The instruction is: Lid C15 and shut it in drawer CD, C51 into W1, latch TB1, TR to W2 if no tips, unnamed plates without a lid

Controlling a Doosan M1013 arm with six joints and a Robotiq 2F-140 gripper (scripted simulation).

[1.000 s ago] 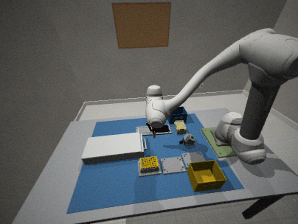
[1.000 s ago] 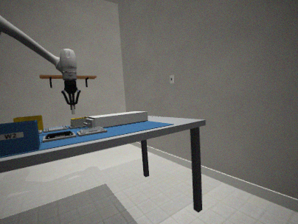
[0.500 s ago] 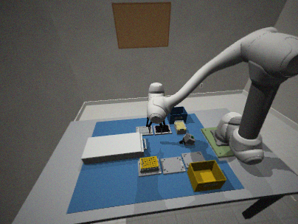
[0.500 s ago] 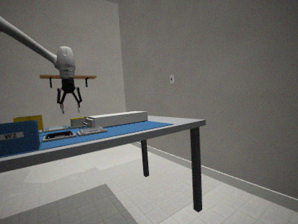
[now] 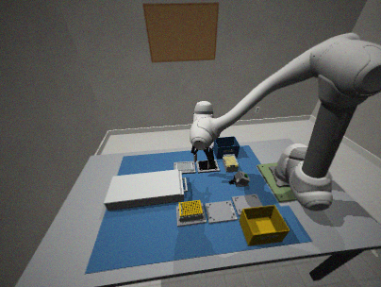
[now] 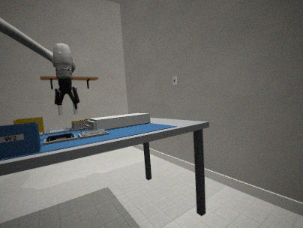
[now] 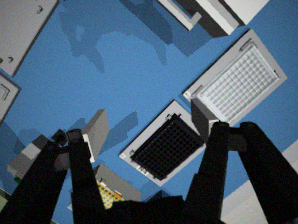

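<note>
The gripper [image 6: 67, 110] is spread open with nothing in it, hanging well above the bench over the far nests. Straight below it sits the black plate [image 7: 167, 146] in its nest, with the white plate [image 7: 239, 90] in the nest just beside it. The white one's grid of wells shows, so it looks unlidded, though the view is a bit blurry. The cooler [image 5: 143, 188] lies to the left of them on the blue mat [image 5: 141, 236], the yellow bin [image 5: 264, 225] at the near right, and the blue bin [image 5: 226, 146] at the far side.
</note>
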